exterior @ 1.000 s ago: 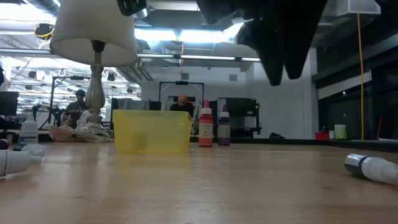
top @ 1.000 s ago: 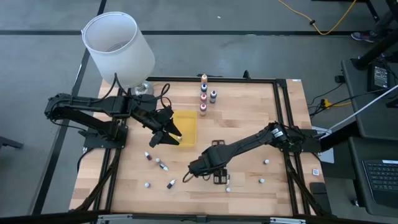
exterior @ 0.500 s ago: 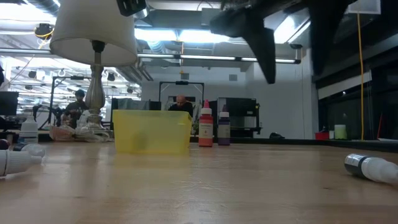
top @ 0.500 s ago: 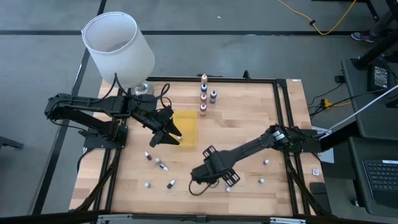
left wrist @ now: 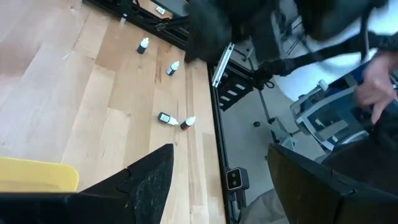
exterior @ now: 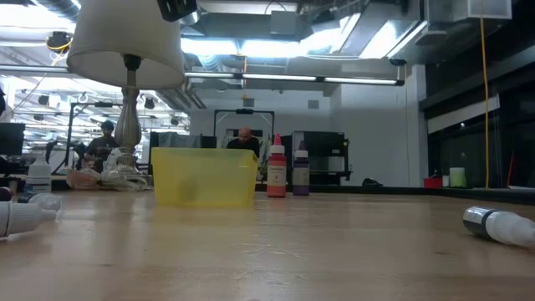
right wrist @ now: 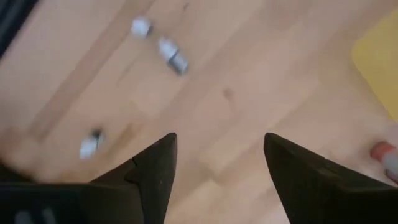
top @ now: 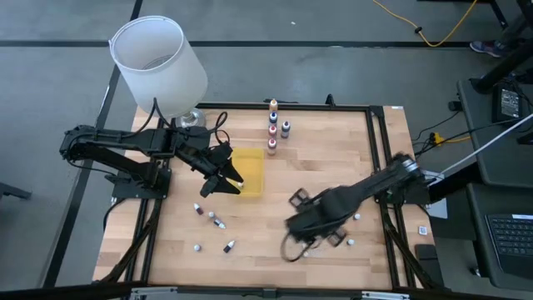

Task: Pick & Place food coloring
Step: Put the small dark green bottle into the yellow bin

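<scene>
While none of the food coloring bottles is in either tool's grip, they lie in three loose groups on the bench. Five stand upright in a short cluster at the far edge, just beyond the yellow tray; from the low view a red bottle with a red cap and a darker one show right beside the tray's end. Several more are on the front-left part of the bench, most of them tipped over, two near each other and two closer to the front edge. Four small ones are on the front-right side, two of them close together and one near the right rail.

The tray sits about mid-bench, and its contents cannot be made out.

The left tool hangs over the tray's left edge, its fingers spread and released, with nothing between them; its wrist view looks past them to four bottles, only one of them fallen, and the bench's rail. The right tool is over the front-right part of the bench, above the bare wood, also released and empty. Its wrist view shows three scattered bottles ahead, a red-capped one off to one side, and a corner of the tray.

A lamp with a white shade stands at the far-left corner. Two people show in the room behind.
</scene>
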